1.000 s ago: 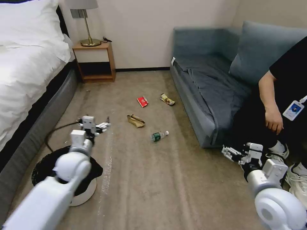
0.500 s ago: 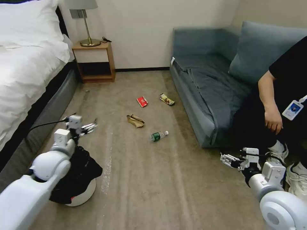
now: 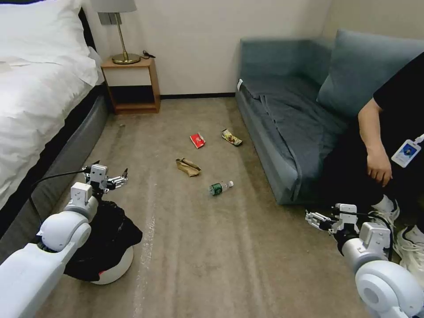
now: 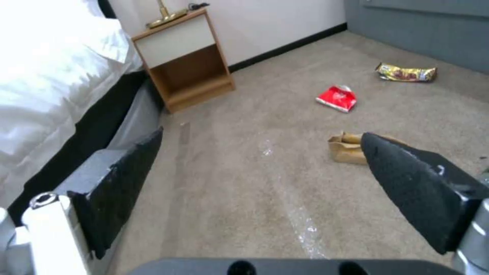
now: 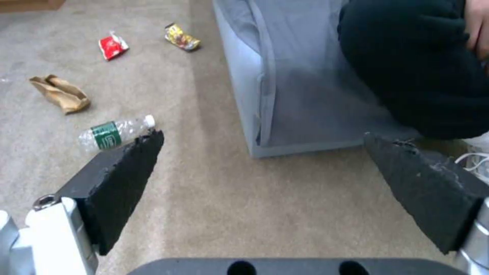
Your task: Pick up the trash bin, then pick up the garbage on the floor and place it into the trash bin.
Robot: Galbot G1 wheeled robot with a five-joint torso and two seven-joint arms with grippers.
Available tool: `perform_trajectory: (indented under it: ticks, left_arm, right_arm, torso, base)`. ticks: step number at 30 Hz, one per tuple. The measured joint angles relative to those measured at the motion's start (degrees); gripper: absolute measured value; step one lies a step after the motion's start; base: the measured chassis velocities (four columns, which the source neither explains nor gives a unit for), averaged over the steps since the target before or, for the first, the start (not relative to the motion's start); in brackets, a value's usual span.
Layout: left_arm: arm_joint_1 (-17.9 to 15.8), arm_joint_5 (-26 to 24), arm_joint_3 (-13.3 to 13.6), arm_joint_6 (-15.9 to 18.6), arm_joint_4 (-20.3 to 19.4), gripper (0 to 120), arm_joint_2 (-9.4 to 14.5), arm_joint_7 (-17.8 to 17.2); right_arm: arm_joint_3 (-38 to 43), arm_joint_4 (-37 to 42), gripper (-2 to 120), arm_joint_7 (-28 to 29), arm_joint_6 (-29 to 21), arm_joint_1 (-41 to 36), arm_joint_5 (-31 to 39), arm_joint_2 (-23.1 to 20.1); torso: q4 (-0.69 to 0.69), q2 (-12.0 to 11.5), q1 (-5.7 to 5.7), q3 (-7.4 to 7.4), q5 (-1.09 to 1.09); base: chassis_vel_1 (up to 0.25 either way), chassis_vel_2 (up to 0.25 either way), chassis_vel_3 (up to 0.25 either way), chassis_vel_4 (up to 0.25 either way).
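Head view: the left gripper [image 3: 115,176], fingers spread, hovers over the carpet just past the trash bin [image 3: 112,260], which stands beside the bed [image 3: 35,106]. The right gripper [image 3: 314,218], fingers spread, hangs near the sofa [image 3: 282,128].

Left wrist view: paper bag [image 4: 346,149], red packet [image 4: 337,99] and yellow wrapper [image 4: 406,72] lie ahead.

Right wrist view: the bottle [image 5: 115,131] lies beside one finger [image 5: 120,179].
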Motion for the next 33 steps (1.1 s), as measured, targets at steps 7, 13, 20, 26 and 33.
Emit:
perform_trajectory:
  ticks: [7, 13, 20, 26, 33]
  left_arm:
    - [0.27, 0.34, -0.44, 0.0, -0.4, 100, 1.62, 0.77]
    - [1.0, 0.3, -0.98, 0.03, 0.58, 100, 7.49, 3.6]
    - [4.56, 0.56, -2.31, -1.26, 5.28, 98, 14.76, 6.98]
    - [12.33, 1.35, -6.8, -3.47, 6.36, 98, 18.23, 7.58]
    - [21.52, -0.26, -14.35, -1.9, 3.16, 97, 20.91, 6.98]
  right_arm:
    - [0.14, -1.05, 100, -0.02, 0.16, 0.48, -0.07, -0.04]
    - [2.52, -1.89, 100, -0.62, 1.01, -1.44, -0.95, 0.89]
    - [2.83, -2.87, 100, -1.49, 2.36, -2.62, -3.14, 2.11]
    - [1.71, -4.73, 100, -2.06, 3.22, -1.66, -4.39, 2.52]
    - [1.12, -5.89, 100, -2.67, 3.57, -0.66, -4.48, 1.94]
  torso:
    - [0.0, 0.0, 0.0, 0.0, 0.0]
    - [-0.01, 0.0, 0.0, 0.0, -0.01]
    - [0.01, 0.0, 0.0, 0.0, 0.0]
    - [0.01, 0.0, 0.0, 0.0, 0.0]
    - [0.01, 0.0, 0.0, 0.0, -0.01]
  base:
    - [0.0, 0.0, 0.0, 0.0]
    - [0.0, 0.0, 0.0, 0.0]
    - [0.0, 0.0, 0.0, 0.0]
    - [0.0, 0.0, 0.0, 0.0]
    - [0.0, 0.0, 0.0, 0.0]
